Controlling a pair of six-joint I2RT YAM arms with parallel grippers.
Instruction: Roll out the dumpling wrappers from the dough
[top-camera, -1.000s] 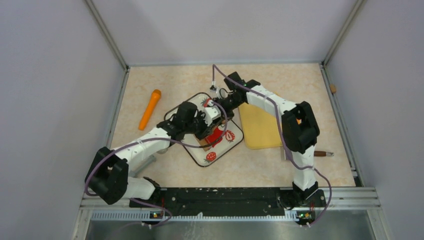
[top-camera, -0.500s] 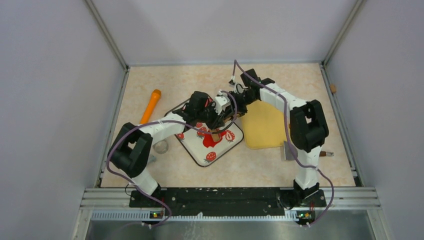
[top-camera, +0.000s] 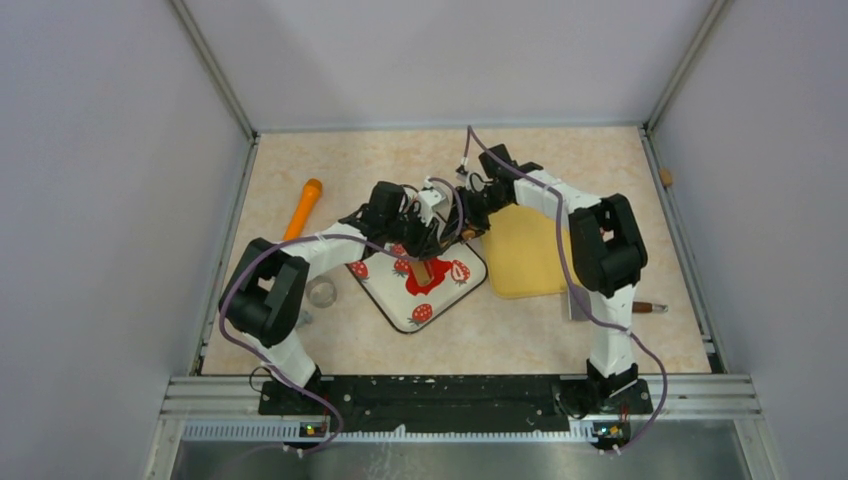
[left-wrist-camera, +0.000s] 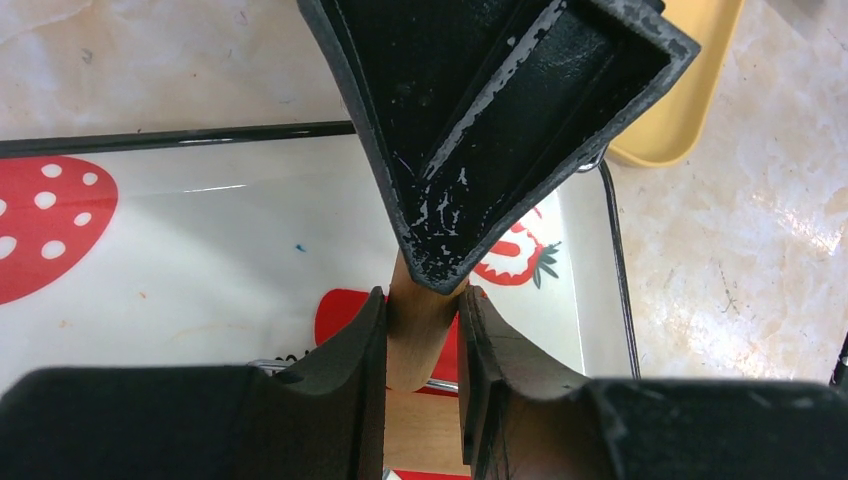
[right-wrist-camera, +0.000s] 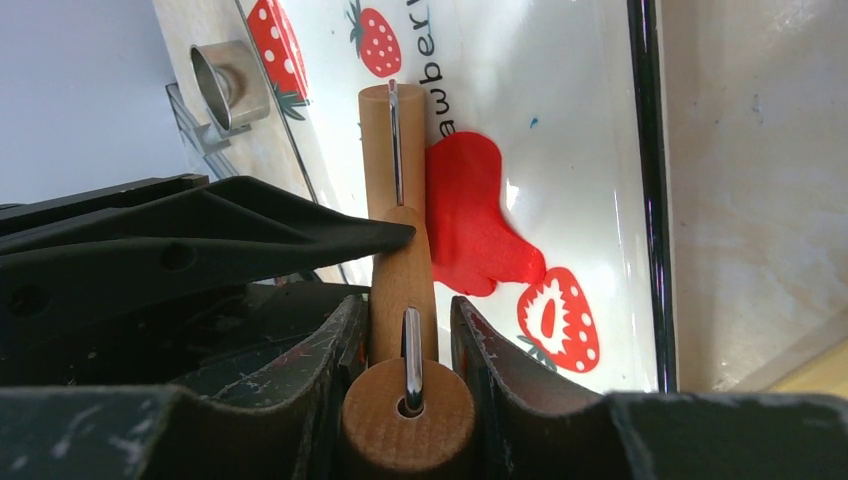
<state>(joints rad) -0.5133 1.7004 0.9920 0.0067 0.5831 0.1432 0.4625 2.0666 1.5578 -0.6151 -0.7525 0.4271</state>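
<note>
1. Holds one wooden roller (right-wrist-camera: 378, 170) with both grippers at once, low over the strawberry-printed mat (top-camera: 395, 300) in the middle of the table (top-camera: 480, 330).
2. Pinches the narrow wooden stem of the roller with the left gripper (left-wrist-camera: 422, 320). Jaws nearly closed, one pad on each side of the wood and touching it.
3. Pinches the same stem with the right gripper (right-wrist-camera: 405, 310), fingers pressed on the wood from both sides. Just under them, a round wooden end with a metal pin in its centre.
4. Meets almost tip to tip: in each wrist view, a finger of the other gripper reaching the stem just beyond the camera's own fingers.
5. Finds the dough (right-wrist-camera: 470, 230) lying flat on the mat as an irregular red blob. Just right of the roller in the right wrist view, against its side, with the lower end beside a printed strawberry.
6. Cannot tell whether the roller presses on the dough or only stands beside it.
7. Elsewhere on the table: a yellow tray (top-camera: 520, 262) just right of the mat, an orange stick (top-camera: 300, 218) well to the left, and a small metal ring (right-wrist-camera: 222, 80) near the mat's edge.
</note>
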